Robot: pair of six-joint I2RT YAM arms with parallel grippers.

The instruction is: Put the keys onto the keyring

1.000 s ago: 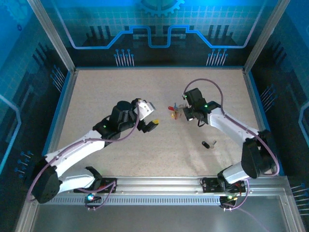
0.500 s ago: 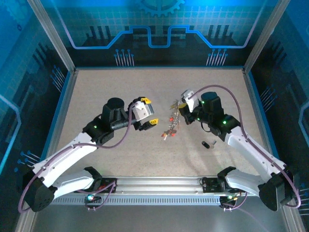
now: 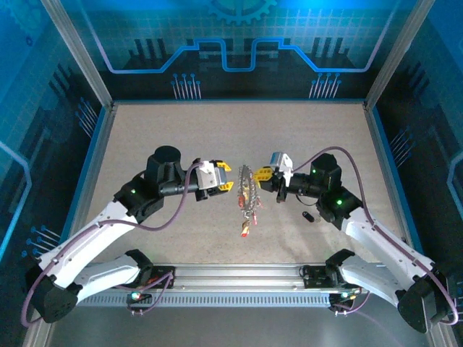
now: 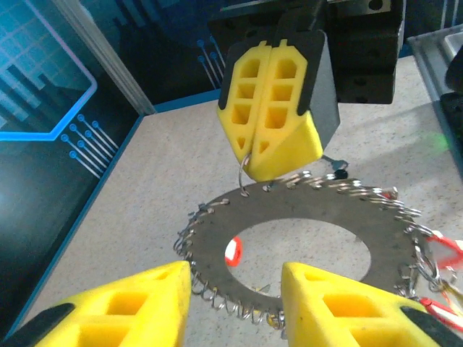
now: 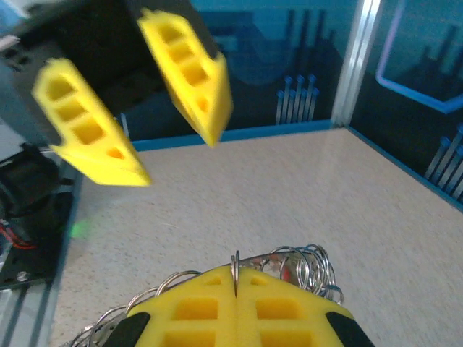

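Observation:
The keyring (image 3: 245, 181), a flat silvery ring edged with many small wire loops, hangs above the table at centre. My right gripper (image 3: 262, 175) is shut on one of these loops, which shows as a thin edge pinched between the yellow pads (image 5: 195, 311). Keys and red tags (image 3: 247, 220) dangle below it. My left gripper (image 3: 227, 177) faces the ring from the left, open, its fingers (image 4: 108, 307) apart on either side of the ring's near edge without touching it. In the left wrist view the keyring (image 4: 318, 206) lies just beyond the fingertips, with a red tag (image 4: 233, 249) showing through its hole.
A small dark-headed key (image 3: 309, 215) lies on the speckled table (image 3: 145, 144) below the right forearm. Blue walls and metal posts enclose the table on three sides; a metal rail (image 3: 239, 275) runs along the near edge.
My right gripper has lifted the keyring off the table and carried it toward the centre. My left gripper has risen and turned to face it.

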